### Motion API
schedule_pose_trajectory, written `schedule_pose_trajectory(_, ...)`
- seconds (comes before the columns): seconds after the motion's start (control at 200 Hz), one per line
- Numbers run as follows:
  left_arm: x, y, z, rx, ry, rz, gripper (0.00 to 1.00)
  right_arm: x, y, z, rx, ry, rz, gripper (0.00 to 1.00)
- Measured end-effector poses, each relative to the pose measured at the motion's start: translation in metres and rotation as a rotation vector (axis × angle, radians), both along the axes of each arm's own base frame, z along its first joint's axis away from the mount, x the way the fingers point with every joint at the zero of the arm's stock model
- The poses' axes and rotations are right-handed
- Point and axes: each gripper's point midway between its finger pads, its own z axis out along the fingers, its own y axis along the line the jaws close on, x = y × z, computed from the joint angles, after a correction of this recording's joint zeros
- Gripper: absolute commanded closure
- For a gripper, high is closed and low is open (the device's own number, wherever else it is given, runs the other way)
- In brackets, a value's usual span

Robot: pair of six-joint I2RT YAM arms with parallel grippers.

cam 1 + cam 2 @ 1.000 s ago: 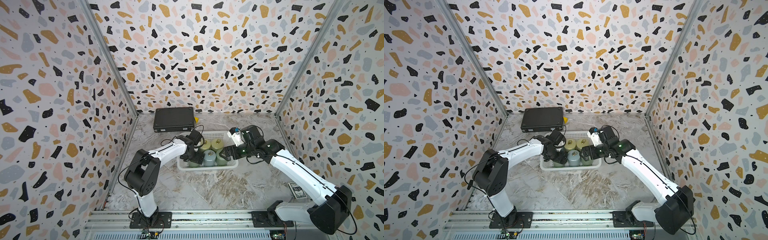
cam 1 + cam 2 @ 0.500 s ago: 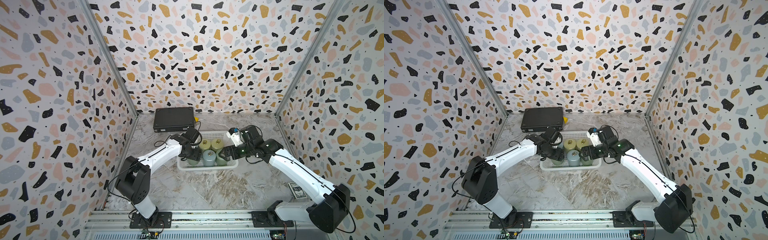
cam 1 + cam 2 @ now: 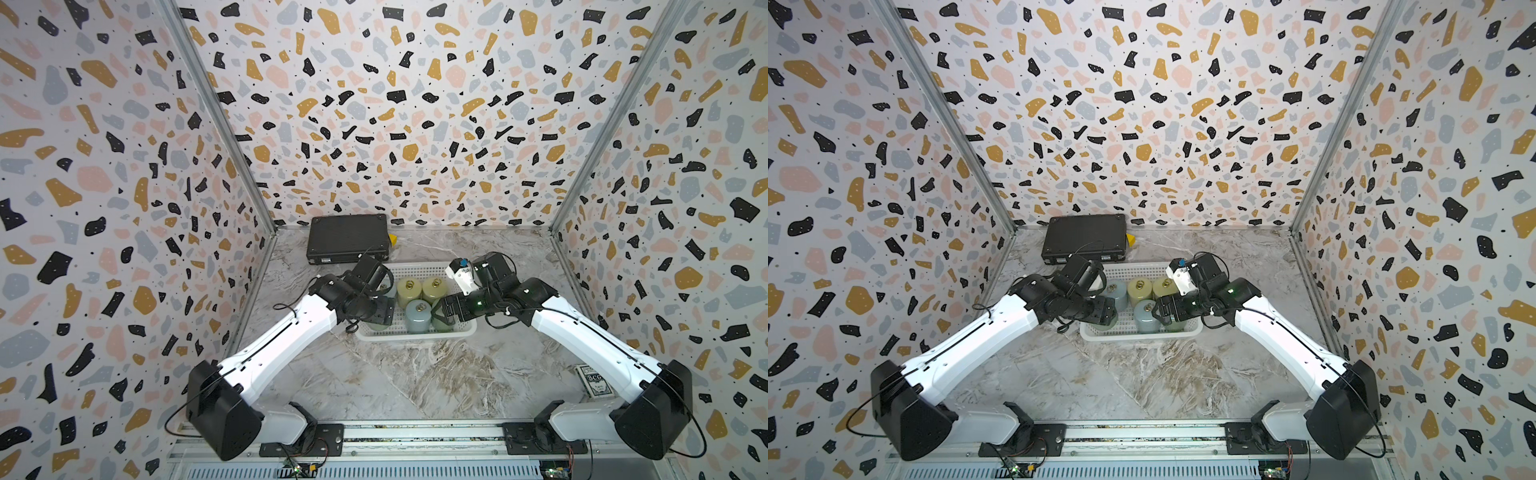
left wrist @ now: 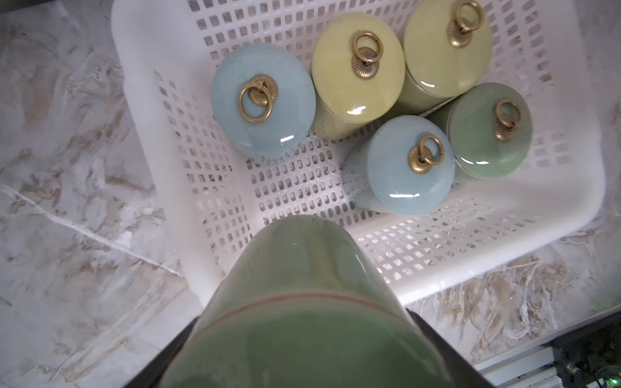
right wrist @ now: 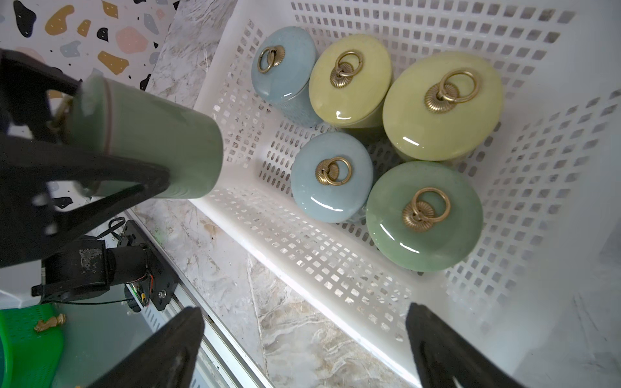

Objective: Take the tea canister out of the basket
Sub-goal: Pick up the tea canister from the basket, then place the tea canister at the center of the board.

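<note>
My left gripper (image 3: 380, 316) (image 4: 302, 339) is shut on a dark green tea canister (image 4: 299, 262) (image 5: 144, 141). It holds the canister tilted over the near left corner of the white lattice basket (image 3: 415, 336) (image 3: 1142, 336). Several more canisters with brass ring lids stand inside: two pale blue (image 4: 263, 99) (image 4: 406, 164), two yellow-green (image 4: 358, 67) (image 4: 447, 47) and one green (image 4: 489, 129). My right gripper (image 3: 440, 318) (image 5: 302, 319) stands open over the basket's near right rim, with nothing between its fingers.
A black flat case (image 3: 348, 244) lies against the back wall behind the basket, a small yellow piece (image 3: 392, 239) beside it. A card deck (image 3: 592, 380) lies at the near right. Patterned walls close in three sides.
My left gripper has shut on the green canister and raised it, while that arm's elbow swung down and outward to the left. The right arm has hardly moved.
</note>
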Motion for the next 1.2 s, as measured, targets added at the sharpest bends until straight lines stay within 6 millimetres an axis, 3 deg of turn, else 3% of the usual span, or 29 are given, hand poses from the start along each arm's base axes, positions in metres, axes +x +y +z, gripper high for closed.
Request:
schedule_pose_trajectory(0.165,-0.036,0.007,-0.001,-0.009,0.001,0.013,0.2,-0.001,0.004,-0.005,-0.005,0.013,0.011,0.01)
schedule_pose_trajectory(0.36,-0.074,0.017,-0.033,0.023,0.052,0.037,0.2,-0.002,0.005,-0.006,-0.006,0.014,0.014,0.01)
schedule_pose_trajectory(0.536,-0.091,0.013,-0.052,0.019,0.051,0.038,0.19,-0.003,0.007,-0.006,-0.006,0.015,0.019,0.01)
schedule_pose_trajectory(0.736,-0.102,0.013,-0.093,0.079,0.113,0.047,0.2,-0.008,0.007,-0.013,-0.016,0.034,0.019,0.01)
schedule_pose_trajectory(1.041,-0.094,0.003,-0.093,0.048,0.091,0.05,0.2,-0.01,0.007,-0.015,-0.021,0.041,0.013,0.01)
schedule_pose_trajectory(1.201,-0.093,-0.005,-0.109,0.077,0.129,0.04,0.2,-0.009,0.007,-0.015,-0.025,0.038,0.01,0.01)
